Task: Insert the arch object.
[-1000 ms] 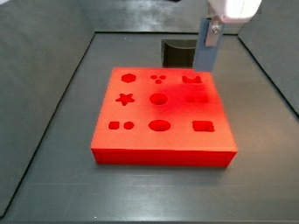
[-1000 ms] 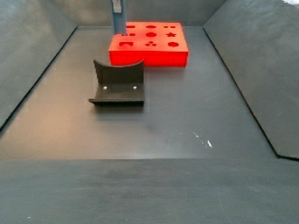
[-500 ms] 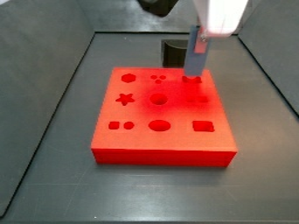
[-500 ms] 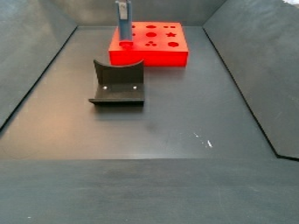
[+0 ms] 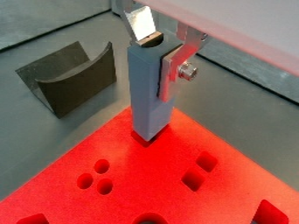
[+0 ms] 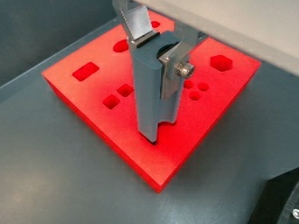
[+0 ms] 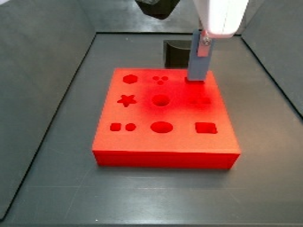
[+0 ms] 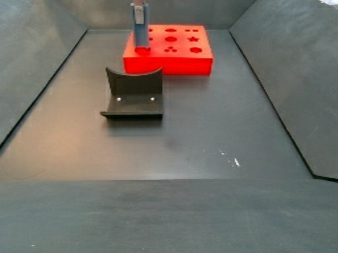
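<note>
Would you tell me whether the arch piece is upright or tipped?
Upright: the arch piece, clamped in the gripper, stands vertical with its lower end at the red board.

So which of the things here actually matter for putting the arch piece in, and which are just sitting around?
Part of the job:
- gripper, shut on the grey-blue arch piece, over the board's far corner in a side view
- red shape board, with its cut-out holes
- arch-shaped hole, under the piece's lower end

Just there:
- fixture, standing on the floor apart from the board

Gripper point(image 7: 199, 55) holds arch piece point(image 5: 149, 92) upright on board point(image 7: 166, 120)
</note>
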